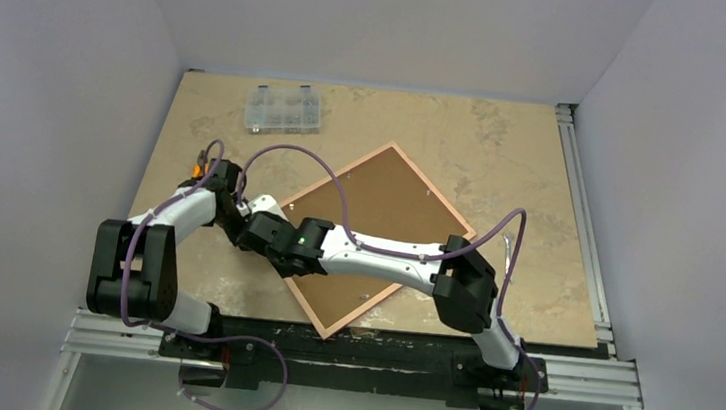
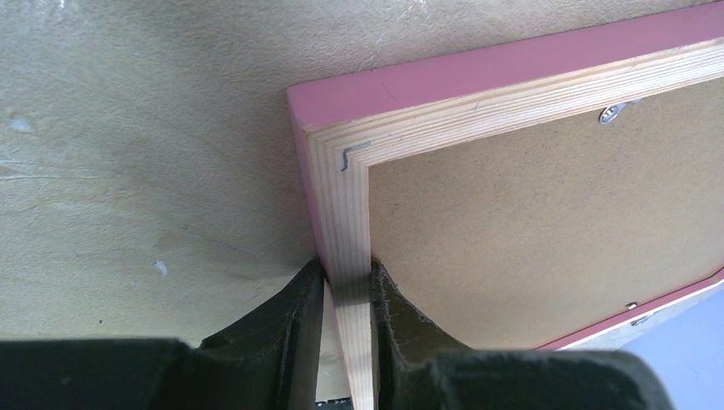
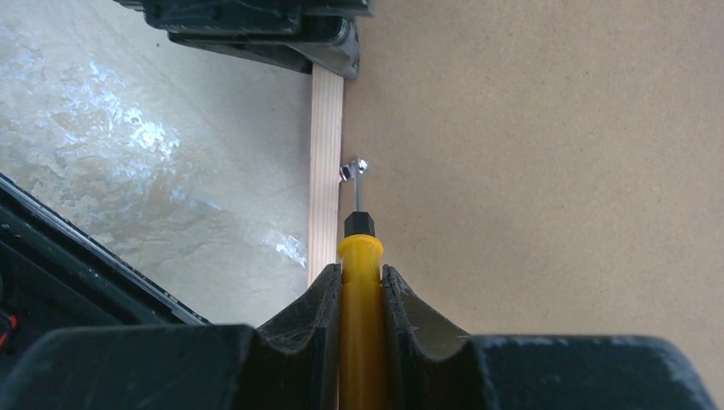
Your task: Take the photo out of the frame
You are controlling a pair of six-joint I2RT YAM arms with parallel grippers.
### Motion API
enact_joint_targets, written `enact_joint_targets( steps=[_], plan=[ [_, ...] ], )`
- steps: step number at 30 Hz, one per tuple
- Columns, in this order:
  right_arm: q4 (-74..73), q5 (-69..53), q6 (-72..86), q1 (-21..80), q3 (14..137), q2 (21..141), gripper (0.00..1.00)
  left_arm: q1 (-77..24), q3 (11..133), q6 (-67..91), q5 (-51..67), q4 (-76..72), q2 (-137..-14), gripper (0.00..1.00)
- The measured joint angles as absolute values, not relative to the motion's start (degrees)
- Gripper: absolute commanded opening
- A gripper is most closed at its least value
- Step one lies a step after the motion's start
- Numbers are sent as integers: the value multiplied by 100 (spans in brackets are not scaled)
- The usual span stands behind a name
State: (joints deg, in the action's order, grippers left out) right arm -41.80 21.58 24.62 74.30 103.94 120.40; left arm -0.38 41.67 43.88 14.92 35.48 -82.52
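The pink frame (image 1: 433, 189) lies face down on the table, turned like a diamond, with its brown backing board (image 1: 389, 203) facing up. The photo is hidden under that board. My left gripper (image 2: 347, 273) is shut on the frame's pale wood rail (image 2: 346, 222), close to a corner. In the top view it sits at the frame's left corner (image 1: 249, 219). My right gripper (image 3: 362, 273) is shut on a yellow-handled screwdriver (image 3: 361, 256). The screwdriver's metal tip rests at a small metal tab (image 3: 352, 168), where the rail (image 3: 325, 171) meets the board.
A clear plastic compartment box (image 1: 284, 110) stands at the back left of the table (image 1: 542, 182). Another metal tab (image 2: 616, 111) sits on the frame's far rail. My right forearm crosses over the frame. Aluminium rails border the table's right side (image 1: 579, 216).
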Motion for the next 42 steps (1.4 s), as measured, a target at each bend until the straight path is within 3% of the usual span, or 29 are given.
enact_joint_targets(
  steps=[11, 13, 16, 18, 23, 29, 34, 42],
  plan=[
    [-4633, 2220, 2506, 7419, 10425, 12038, 0, -38, 4171, 4388, 1500, 3548, -8261, 0],
    [-4633, 2169, 2508, 7417, 10407, 12036, 0, -38, 4171, 4372, 1514, 3546, -8261, 9],
    [-4482, 2099, 2508, 7415, 10226, 11933, 0, -25, 4165, 4272, 1601, 3529, -8246, 36],
    [-4171, 1916, 2506, 7369, 9762, 11629, 0, -1, 4088, 4193, 1809, 3409, -8149, 49],
    [-3380, 1151, 2591, 7022, 8379, 10490, 0, -3, 3649, 4106, 2746, 2812, -7089, 64],
    [-1896, -102, 2971, 5867, 6445, 8882, 0, -145, 3094, 4145, 4091, 1621, -5929, 66],
    [-965, -1531, 3168, 4928, 5052, 7754, 0, -1313, 2722, 4130, 4427, 1024, -5009, 66],
    [-701, -3409, 2904, 4799, 4530, 6606, 0, -2906, 2582, 3503, 4021, 438, -2810, 68]
  ],
)
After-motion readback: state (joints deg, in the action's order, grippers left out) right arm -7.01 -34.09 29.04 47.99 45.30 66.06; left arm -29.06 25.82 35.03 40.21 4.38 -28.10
